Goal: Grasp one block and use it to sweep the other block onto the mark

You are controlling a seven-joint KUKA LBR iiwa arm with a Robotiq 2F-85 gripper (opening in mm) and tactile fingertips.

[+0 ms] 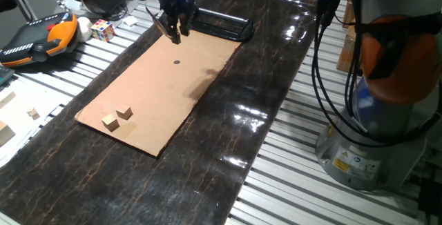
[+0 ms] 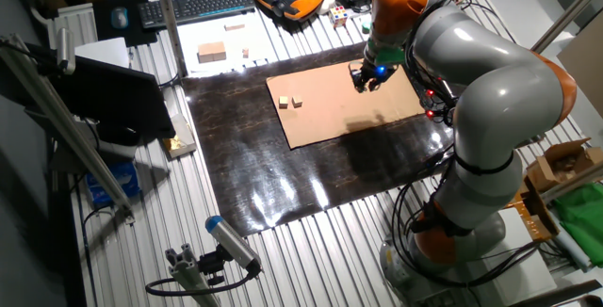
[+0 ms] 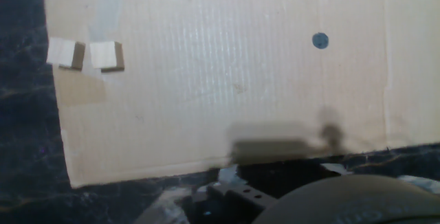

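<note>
So nothing of the job has been done yet, as far as I can judge from where I stand. The black two-finger end effector (image 1: 174,32) hangs in the air over the far end of the flat tan cardboard sheet (image 1: 159,94), holding nothing; its fingers look slightly apart in one fixed view, though I cannot tell for certain, and the hand view does not show the fingertips at all.

The two small pale wooden blocks (image 1: 116,117) sit side by side, just apart from each other, near the opposite end of the sheet, well away from the end effector. In the hand view they show up at the upper left (image 3: 86,54), close to the cardboard's edge. Neither has been gripped or pushed.

The tiny dark round mark (image 1: 177,63) lies on the cardboard between the end effector and the blocks, much nearer to the end effector. It shows as a bluish dot in the hand view (image 3: 320,40).

Everything remains: travel across to the blocks, descend, close on one, then use it to push the other back along the sheet to the mark. The dark marbled surface (image 1: 228,142) under the cardboard carries a black tray (image 1: 219,26) beyond the end effector.
</note>
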